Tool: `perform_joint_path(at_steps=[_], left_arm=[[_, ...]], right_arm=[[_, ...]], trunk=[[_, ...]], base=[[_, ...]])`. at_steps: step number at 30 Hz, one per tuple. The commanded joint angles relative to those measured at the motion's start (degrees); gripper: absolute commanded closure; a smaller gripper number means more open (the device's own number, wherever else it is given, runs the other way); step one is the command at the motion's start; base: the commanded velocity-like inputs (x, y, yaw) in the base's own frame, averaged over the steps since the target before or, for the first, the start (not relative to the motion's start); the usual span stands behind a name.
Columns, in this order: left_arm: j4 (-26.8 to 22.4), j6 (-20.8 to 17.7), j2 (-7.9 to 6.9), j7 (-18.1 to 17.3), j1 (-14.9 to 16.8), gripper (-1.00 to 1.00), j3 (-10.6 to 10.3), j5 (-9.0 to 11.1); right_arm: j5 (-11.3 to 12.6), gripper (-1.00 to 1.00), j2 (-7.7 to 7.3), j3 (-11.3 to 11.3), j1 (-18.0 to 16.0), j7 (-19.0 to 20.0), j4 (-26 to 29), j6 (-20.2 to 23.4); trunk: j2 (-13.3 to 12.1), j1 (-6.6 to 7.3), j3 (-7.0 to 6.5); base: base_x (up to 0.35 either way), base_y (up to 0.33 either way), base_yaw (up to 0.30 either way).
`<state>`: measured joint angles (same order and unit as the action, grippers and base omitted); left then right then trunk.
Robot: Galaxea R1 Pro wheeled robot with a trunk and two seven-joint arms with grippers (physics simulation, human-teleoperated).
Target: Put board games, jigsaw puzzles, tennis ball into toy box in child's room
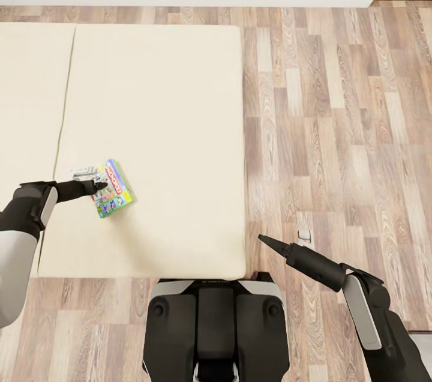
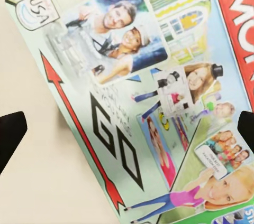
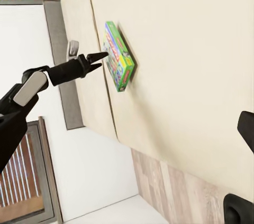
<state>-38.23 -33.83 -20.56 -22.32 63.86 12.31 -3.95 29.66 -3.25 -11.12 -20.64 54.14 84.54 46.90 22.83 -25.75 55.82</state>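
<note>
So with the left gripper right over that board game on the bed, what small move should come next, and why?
Probably lower the left gripper a little and close on the board game. In the left wrist view its fingertips stand apart, one over bare bed and one over the box lying flat on the bed, with nothing held.

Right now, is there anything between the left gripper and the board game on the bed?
Nothing. In the left wrist view the board game lies directly below the open left gripper, with bare bed beside it.

Head camera high above the bed (image 1: 150, 130); wrist cameras sharing the board game (image 2: 153, 92).
</note>
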Motion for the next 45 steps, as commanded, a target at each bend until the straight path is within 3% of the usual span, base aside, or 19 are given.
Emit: perform_joint_path(at_steps=[1,18,45], left_arm=[[0.0,-0.3,0.06,-0.5,0.0,-1.00,0.3,-0.4],[-0.5,-0.3,0.17,-1.2,0.7,-1.00,0.3,-0.3],[-0.9,-0.2,0.18,-3.1,0.7,-1.00,-0.1,-0.4]], right_arm=[[0.1,-1.00,0.00,0.0,0.0,0.1,0.0,0.3],[0.1,-1.00,0.00,0.0,0.0,0.0,0.0,0.3],[0.1,-1.00,0.00,0.0,0.0,0.0,0.0,0.3]], trunk=[[0.1,-0.03,0.15],[0.1,-0.03,1.62],[0.1,-0.03,1.69]], base=[[0.000,0.000,0.000],[0.000,0.000,0.000],[0.000,-0.046,0.000]])
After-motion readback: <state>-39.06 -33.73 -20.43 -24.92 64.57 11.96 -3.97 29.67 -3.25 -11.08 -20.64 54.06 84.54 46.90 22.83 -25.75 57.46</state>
